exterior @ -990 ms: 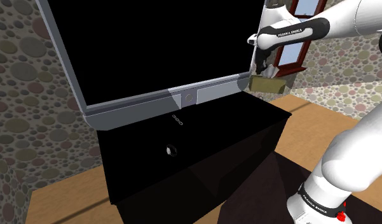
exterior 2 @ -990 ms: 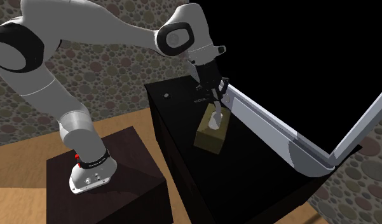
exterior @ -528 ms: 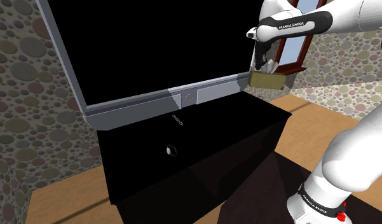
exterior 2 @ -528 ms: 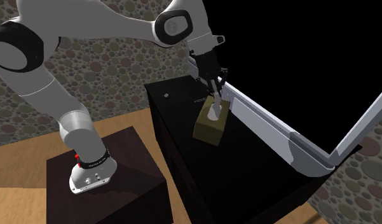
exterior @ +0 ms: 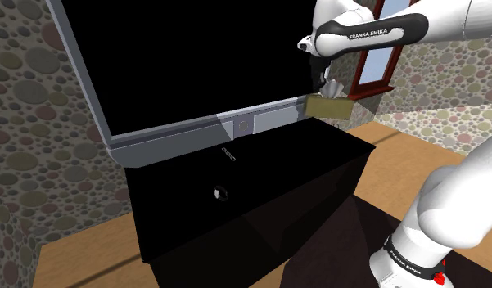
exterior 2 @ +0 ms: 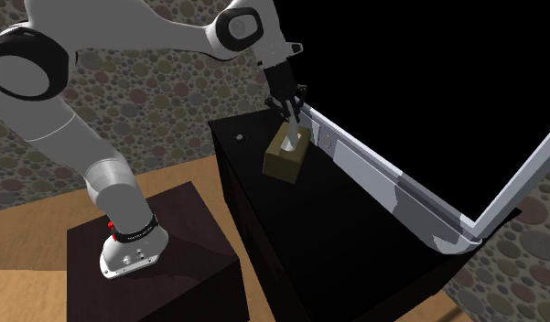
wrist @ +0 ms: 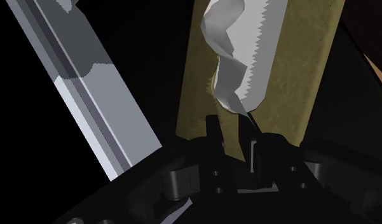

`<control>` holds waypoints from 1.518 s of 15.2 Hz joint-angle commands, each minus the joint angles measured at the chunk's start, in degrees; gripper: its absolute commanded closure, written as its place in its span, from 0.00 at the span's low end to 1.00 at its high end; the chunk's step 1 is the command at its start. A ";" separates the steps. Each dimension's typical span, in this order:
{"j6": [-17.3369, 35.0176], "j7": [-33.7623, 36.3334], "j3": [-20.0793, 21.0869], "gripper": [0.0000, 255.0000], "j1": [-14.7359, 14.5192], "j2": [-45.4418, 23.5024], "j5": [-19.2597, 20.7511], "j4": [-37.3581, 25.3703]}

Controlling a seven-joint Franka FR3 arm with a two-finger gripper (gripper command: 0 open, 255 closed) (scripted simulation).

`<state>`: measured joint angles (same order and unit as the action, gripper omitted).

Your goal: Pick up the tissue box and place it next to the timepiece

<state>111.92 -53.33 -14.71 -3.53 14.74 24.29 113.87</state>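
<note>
The gripper point(exterior 2: 289, 105) is pinched on the tissue box point(exterior 2: 284, 157) at the slot in its top, where the white tissue point(wrist: 237, 57) sticks out. The box hangs under it, clear of the black cabinet point(exterior 2: 355, 265) and just beside the grey lower frame of the television point(exterior 2: 392, 187). The coming move turns on the way to the timepiece point(exterior 2: 238, 138) — a small round thing on the cabinet top, toward the second exterior view's left of the box, away from the television and near the cabinet's far left corner. In the shoulder view it lies left of the box and nearer the camera. The box's long axis runs at a clear slant to the television's frame, one end dipping a little. As for writing, "FRANKA EMIKA" reads on the arm point(exterior: 375, 33) and, it seems, again on the ring at its foot point(exterior: 409, 260) — a small mark under the screen is too small to read.
</note>
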 commanded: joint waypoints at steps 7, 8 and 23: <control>-4.78 10.54 7.45 1.00 -4.23 -1.57 -0.32 -2.07; -5.39 11.77 8.33 1.00 -4.76 -2.07 -0.42 -2.66; -16.06 28.44 19.61 1.00 -13.18 -15.89 -0.81 -19.83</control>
<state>96.51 -26.05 4.27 -16.11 -0.11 23.41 95.23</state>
